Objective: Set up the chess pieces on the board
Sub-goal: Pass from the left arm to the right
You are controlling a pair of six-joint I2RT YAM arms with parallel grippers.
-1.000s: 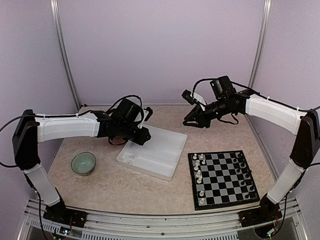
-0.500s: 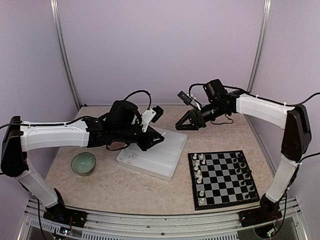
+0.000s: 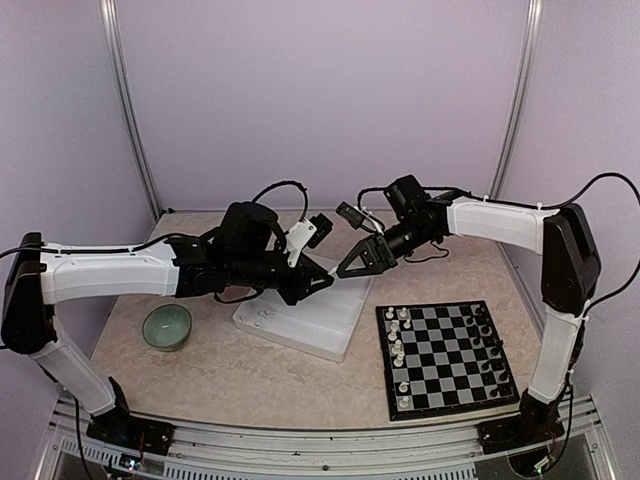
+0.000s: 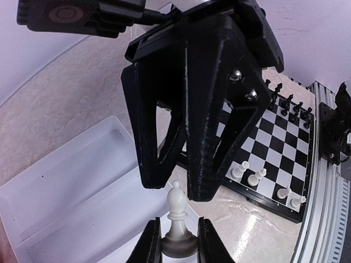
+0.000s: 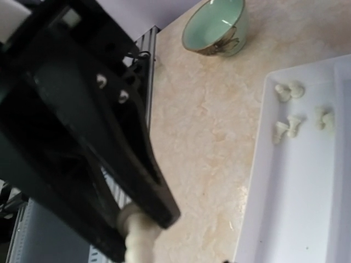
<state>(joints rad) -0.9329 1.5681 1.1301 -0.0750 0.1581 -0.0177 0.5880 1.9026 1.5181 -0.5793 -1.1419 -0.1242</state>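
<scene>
One white bishop point(image 4: 176, 216) is held tilted over the white tray point(image 4: 66, 186), clamped at its base between the left fingers point(image 4: 151, 244). Facing it, the right fingers point(image 4: 211, 142) are spread apart with their tips either side of the bishop's head (whether they touch it cannot be told). To the right, the board point(image 3: 450, 350) lies flat on the counter point(image 3: 230, 375), white pieces point(image 3: 397, 345) down its left columns and black pieces point(image 3: 485, 345) along its right. More white figures point(image 5: 288, 129) lie loose in the tray, and a green bowl point(image 3: 166, 326) sits left of it
</scene>
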